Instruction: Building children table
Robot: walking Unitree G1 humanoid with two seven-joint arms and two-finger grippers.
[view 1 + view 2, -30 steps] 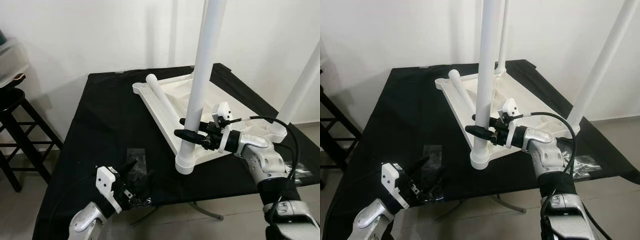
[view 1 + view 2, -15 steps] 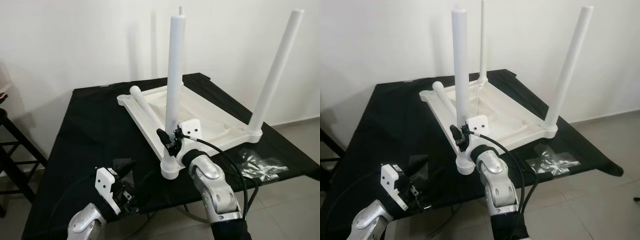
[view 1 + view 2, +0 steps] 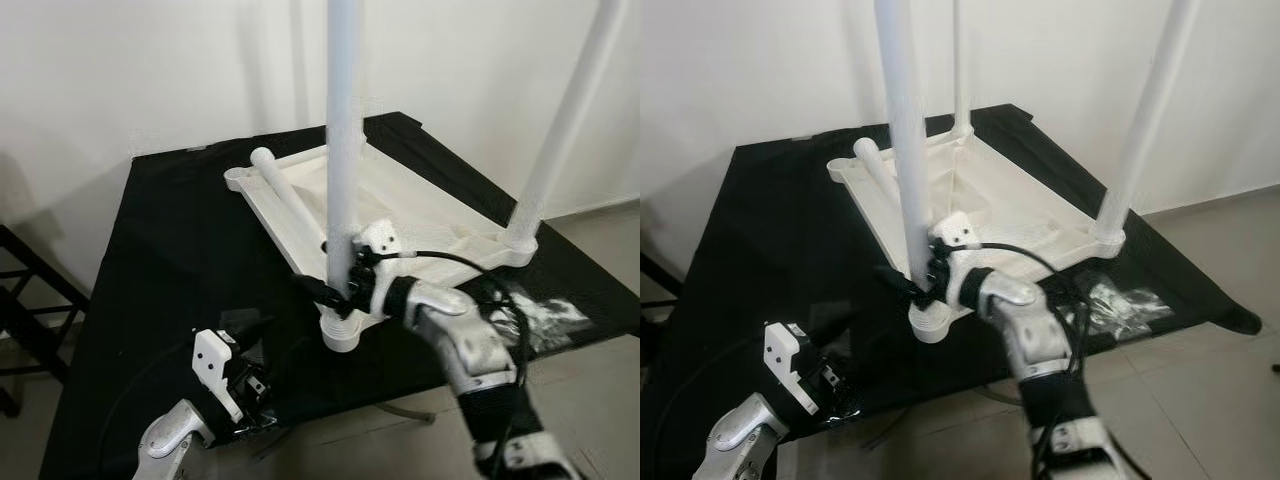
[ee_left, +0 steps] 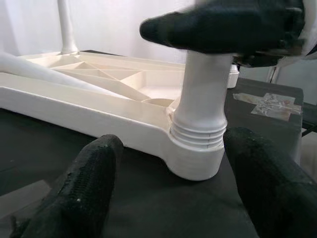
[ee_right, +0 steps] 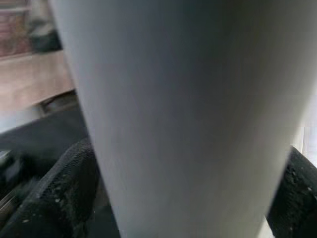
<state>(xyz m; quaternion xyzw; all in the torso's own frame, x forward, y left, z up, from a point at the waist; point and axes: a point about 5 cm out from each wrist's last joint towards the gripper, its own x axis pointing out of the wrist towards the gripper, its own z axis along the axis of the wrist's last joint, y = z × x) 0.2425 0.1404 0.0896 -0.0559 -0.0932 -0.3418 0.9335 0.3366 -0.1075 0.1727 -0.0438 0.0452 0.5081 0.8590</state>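
1. White plastic tabletop (image 3: 400,205) lies upside down on my black table (image 3: 180,240), with three legs standing up from its corners.
2. My right gripper (image 3: 335,290) is clamped on the near leg (image 3: 343,150) low down, just above the socket (image 3: 343,330) at the front corner; in the right wrist view the leg (image 5: 183,119) sits between the two black fingers (image 5: 64,193), one pressed on each side.
3. A loose leg (image 3: 290,205) lies flat along the left rim of the tabletop, its rounded end pointing to the far corner.
4. The right leg (image 3: 565,130) stands at the right corner, and the far leg (image 3: 958,70) at the back one.
5. My left gripper (image 4: 168,183) hangs at the front table edge, spread wide and holding nothing; in its wrist view the socket (image 4: 198,148) is straight ahead, framed between the fingers (image 4: 84,188) but not touched.
6. Clear plastic bags (image 3: 545,315) lie on the cloth right of my right arm.
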